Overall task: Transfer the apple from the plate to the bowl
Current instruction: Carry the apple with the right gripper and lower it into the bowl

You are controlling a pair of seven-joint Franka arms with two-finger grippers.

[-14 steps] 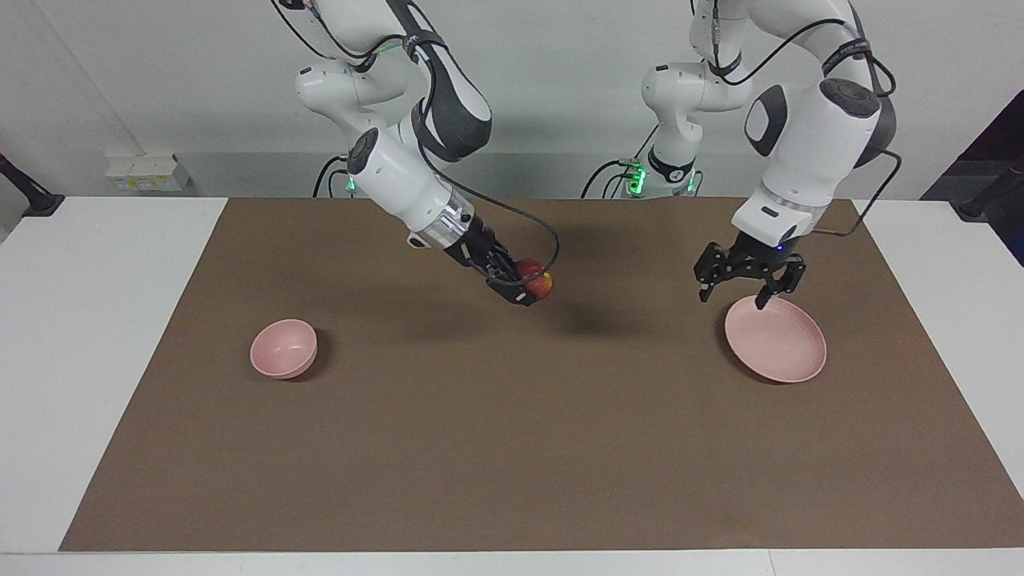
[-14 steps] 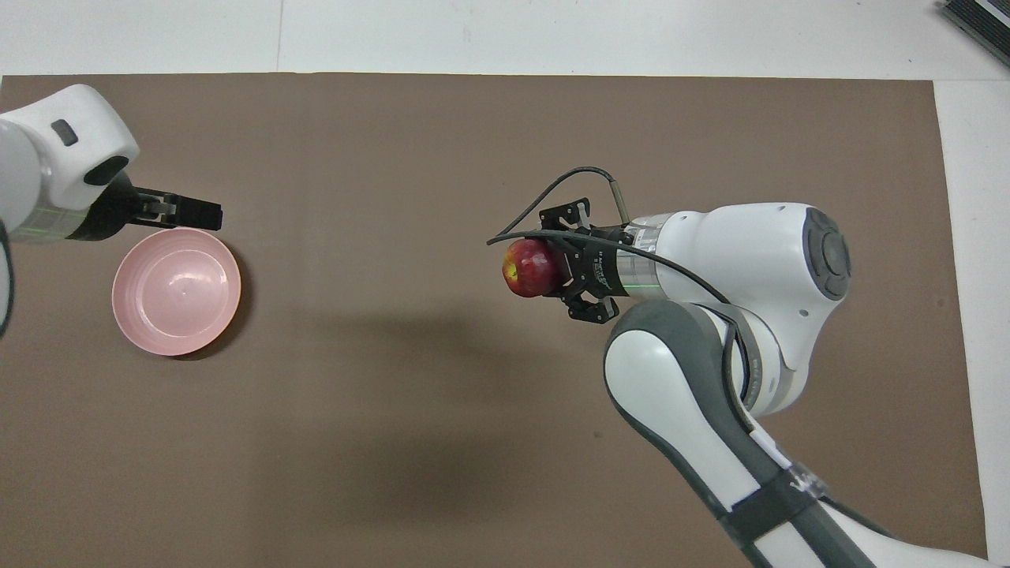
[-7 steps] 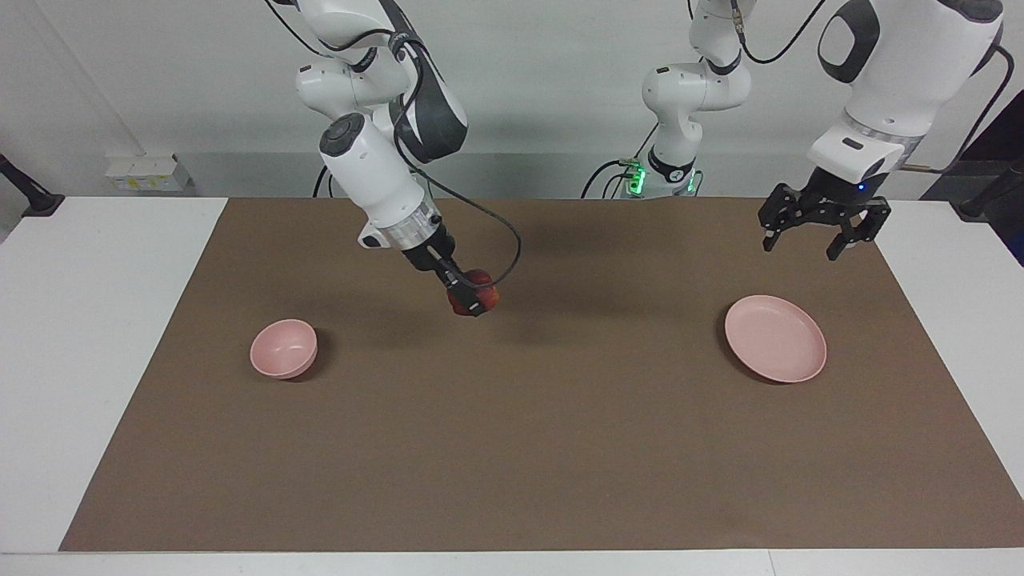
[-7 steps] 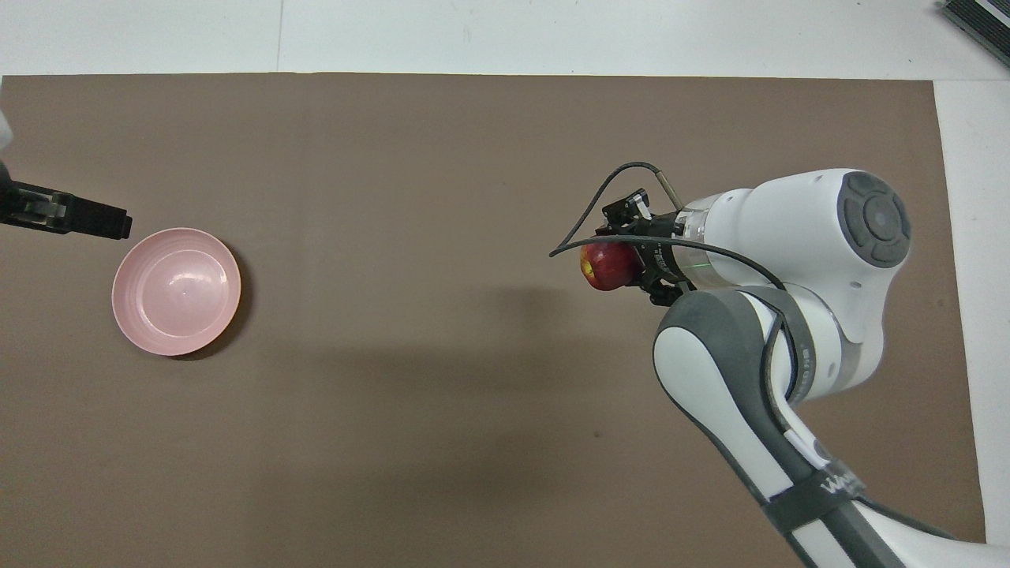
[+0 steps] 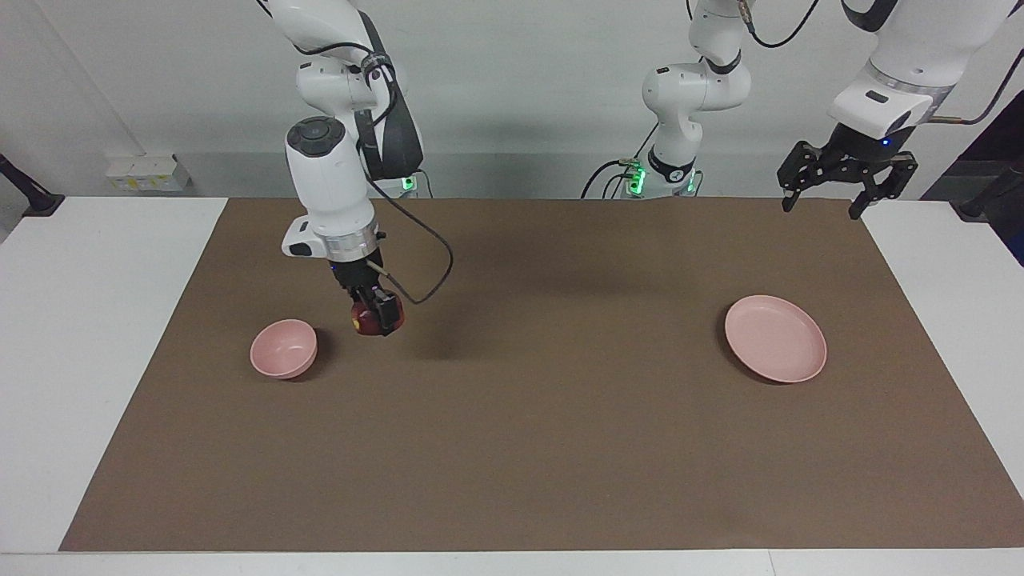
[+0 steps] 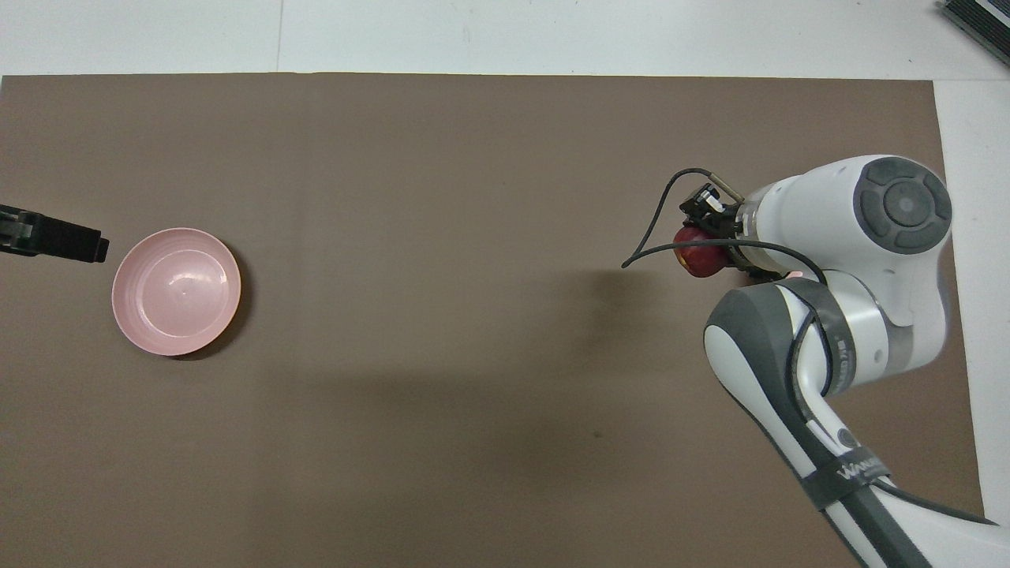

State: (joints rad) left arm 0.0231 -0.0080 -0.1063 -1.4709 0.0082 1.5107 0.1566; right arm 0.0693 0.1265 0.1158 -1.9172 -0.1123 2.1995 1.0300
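Right pincer (image 5: pixel 370 317) pinching the apple (image 5: pixel 366 320) beside the bowl (image 5: pixel 283 348) at facing view's left, overhead hides that bowl, left pincer (image 5: pixel 838 178) spread upper right, plate (image 5: pixel 775 338) empty.

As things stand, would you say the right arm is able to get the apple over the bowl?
Probably yes. The right gripper, shut on the apple, hangs above the mat beside the bowl, toward the table's middle. Nothing lies between them, and the left gripper is raised away near the plate's end.
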